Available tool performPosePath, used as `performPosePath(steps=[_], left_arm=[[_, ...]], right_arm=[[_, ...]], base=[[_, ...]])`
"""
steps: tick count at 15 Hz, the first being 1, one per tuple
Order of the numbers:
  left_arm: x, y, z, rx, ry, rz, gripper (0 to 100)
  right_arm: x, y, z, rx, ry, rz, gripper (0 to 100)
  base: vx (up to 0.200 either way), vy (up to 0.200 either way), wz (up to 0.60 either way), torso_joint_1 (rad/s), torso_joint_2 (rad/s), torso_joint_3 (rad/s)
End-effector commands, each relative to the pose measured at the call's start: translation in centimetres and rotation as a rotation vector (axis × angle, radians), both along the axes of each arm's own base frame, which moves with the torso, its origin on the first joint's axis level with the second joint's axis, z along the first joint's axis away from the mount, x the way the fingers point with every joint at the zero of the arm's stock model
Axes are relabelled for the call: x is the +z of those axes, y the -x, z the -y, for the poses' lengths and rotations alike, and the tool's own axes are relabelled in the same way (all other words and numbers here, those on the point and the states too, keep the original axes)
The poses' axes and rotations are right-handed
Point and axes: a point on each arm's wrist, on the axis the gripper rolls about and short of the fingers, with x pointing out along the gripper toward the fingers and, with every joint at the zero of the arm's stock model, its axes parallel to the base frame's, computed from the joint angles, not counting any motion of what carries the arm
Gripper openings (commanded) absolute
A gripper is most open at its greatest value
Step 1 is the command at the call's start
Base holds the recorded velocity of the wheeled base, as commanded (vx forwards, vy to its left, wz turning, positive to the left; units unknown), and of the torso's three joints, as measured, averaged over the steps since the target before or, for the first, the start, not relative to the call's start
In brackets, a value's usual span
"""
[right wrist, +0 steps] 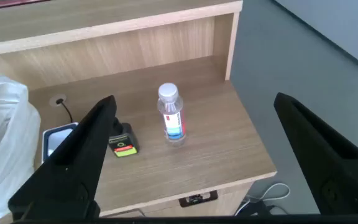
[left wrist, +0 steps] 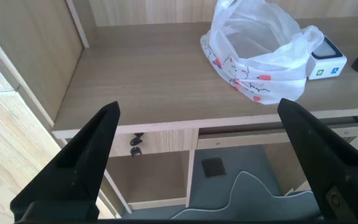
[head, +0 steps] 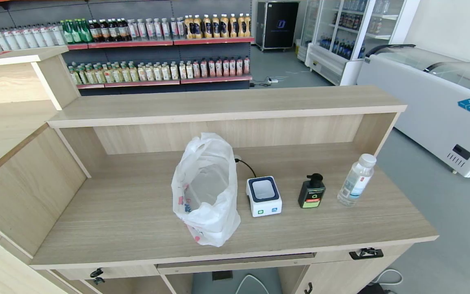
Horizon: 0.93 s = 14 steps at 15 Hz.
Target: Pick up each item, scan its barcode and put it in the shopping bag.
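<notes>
Both the left gripper and the right gripper hung spread wide and empty before the counter. The right one's finger partly hid the barcode scanner and the dark pump bottle. Beyond, the shopping bag stood open, and the water bottle stood at the far right.

We see our left hand as two matte black fingers, each a broad wedge narrowing from a thick base to a blunt, squared tip, with flat faces and crisp moulded edges. A small round fastener sits low on one finger. Our right hand carries the same pair of plain black tapered fingers, unmarked, with a similar round fitting set near one base.
</notes>
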Motion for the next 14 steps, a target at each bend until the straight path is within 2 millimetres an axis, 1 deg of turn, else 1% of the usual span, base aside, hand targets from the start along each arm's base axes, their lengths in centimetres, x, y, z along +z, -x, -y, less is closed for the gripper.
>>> performPosePath(steps=[1,2,3,4,6,7,9,10,11,13,14], left_arm=[[0.0,0.0,0.0,0.001,0.0,-0.002,100],[0.0,0.0,0.0,0.001,0.0,-0.002,100],[0.0,0.0,0.0,0.001,0.0,-0.002,100],[0.0,0.0,0.0,-0.001,0.0,-0.002,100],[0.0,0.0,0.0,0.001,0.0,-0.002,100],[0.0,0.0,0.0,0.001,0.0,-0.002,100],[0.0,0.0,0.0,0.001,0.0,-0.002,100],[0.0,0.0,0.0,-0.001,0.0,-0.002,100],[0.0,0.0,0.0,0.001,0.0,-0.002,100],[0.0,0.0,0.0,0.001,0.0,-0.002,100],[0.0,0.0,0.0,0.001,0.0,-0.002,100]], right_arm=[[-1.0,-9.8,3.0,-0.021,0.036,-0.139,100],[-1.3,-11.1,3.5,0.001,0.03,-0.157,100],[-1.5,-11.6,3.8,0.017,0.029,-0.165,100],[-2.7,-13.2,4.7,0.066,0.053,-0.216,100],[-4.2,-14.2,5.2,0.138,0.074,-0.262,100],[-5.5,-14.8,5.2,0.21,0.116,-0.284,100],[-6.8,-15.6,5.1,0.288,0.151,-0.278,100],[-7.4,-16.3,4.9,0.315,0.154,-0.28,100],[-8.0,-16.6,4.2,0.344,0.152,-0.286,100],[-9.5,-17.1,3.0,0.4,0.149,-0.312,100],[-9.8,-17.3,2.8,0.411,0.149,-0.316,100]], base=[[0.0,0.0,0.0,0.0,0.0,0.0],[0.0,0.0,0.0,0.0,0.0,0.0],[0.0,0.0,0.0,0.0,0.0,0.0],[0.0,0.0,0.0,0.0,0.0,0.0],[0.0,0.0,0.0,0.0,0.0,0.0],[0.0,0.0,0.0,0.0,0.0,0.0],[0.0,0.0,0.0,0.0,0.0,0.0],[0.0,0.0,0.0,0.0,0.0,0.0],[0.0,0.0,0.0,0.0,0.0,0.0],[0.0,0.0,0.0,0.0,0.0,0.0],[0.0,0.0,0.0,0.0,0.0,0.0]])
